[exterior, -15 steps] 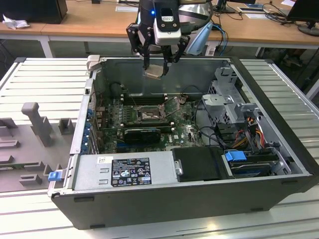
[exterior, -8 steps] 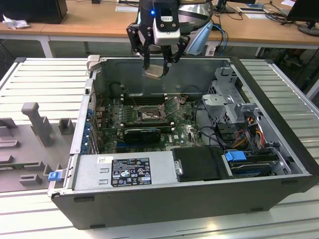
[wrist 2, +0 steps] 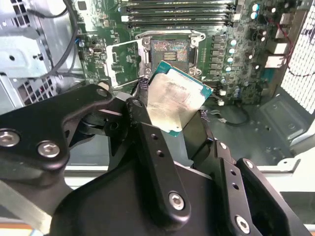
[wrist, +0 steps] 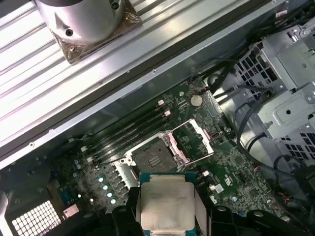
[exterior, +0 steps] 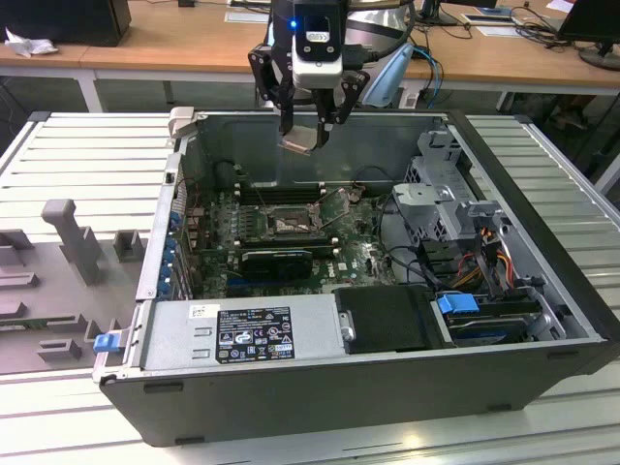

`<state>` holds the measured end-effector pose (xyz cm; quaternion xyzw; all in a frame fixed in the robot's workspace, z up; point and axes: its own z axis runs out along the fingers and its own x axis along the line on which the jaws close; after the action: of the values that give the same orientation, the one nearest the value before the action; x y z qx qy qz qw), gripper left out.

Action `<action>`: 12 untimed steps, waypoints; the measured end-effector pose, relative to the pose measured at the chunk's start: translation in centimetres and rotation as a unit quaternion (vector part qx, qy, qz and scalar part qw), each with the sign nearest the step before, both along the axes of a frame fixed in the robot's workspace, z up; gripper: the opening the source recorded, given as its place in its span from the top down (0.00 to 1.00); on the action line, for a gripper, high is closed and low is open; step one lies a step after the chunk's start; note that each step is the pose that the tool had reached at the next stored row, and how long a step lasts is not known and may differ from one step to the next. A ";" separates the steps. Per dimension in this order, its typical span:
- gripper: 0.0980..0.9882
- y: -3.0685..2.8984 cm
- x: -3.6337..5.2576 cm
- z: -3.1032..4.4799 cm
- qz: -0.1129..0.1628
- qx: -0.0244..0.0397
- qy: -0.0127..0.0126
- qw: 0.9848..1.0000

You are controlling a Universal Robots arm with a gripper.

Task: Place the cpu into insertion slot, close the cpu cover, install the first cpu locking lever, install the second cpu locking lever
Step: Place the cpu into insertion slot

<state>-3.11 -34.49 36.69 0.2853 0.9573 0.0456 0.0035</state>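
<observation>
My gripper point(exterior: 305, 136) hangs above the open computer case, near its far wall, and is shut on the cpu point(exterior: 298, 142). The cpu point(wrist 2: 174, 101) is a small square chip with a pale silvery face and a green edge, pinched by two opposite sides between black fingers point(wrist 2: 140, 115). It is tilted and well above the board. Below it lies the insertion slot point(wrist 2: 170, 51), uncovered, with its dark pin field showing point(wrist: 150, 157). The cpu cover point(wrist 2: 123, 61) is swung open beside the slot point(wrist: 194, 140). In the exterior view the slot point(exterior: 288, 222) sits mid-board.
Long black RAM slots point(exterior: 281, 191) run behind the socket and a black graphics card point(exterior: 276, 260) lies in front of it. The drive cage point(exterior: 436, 194) with cables fills the exterior view's right. The power supply point(exterior: 242, 334) sits at the case front. Grey fixtures point(exterior: 73, 237) stand outside the case.
</observation>
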 end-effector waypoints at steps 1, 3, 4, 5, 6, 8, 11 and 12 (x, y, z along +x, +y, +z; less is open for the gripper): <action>0.52 0.00 0.00 -0.01 -0.006 0.000 0.000 1.000; 0.52 0.00 0.00 -0.03 -0.022 0.000 0.000 1.000; 0.52 0.00 0.00 -0.04 -0.028 0.000 0.000 1.000; 0.52 0.00 0.00 -0.05 -0.036 0.000 0.000 0.999; 0.52 0.00 0.00 -0.06 -0.041 0.000 0.000 0.999; 0.52 0.00 0.00 -0.07 -0.054 0.000 0.000 0.999; 0.52 0.00 0.00 -0.08 -0.071 0.000 0.000 0.997; 0.52 0.00 0.00 -0.09 -0.079 0.000 0.000 0.997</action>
<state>-3.11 -34.49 36.60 0.3602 0.9317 0.0451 0.0071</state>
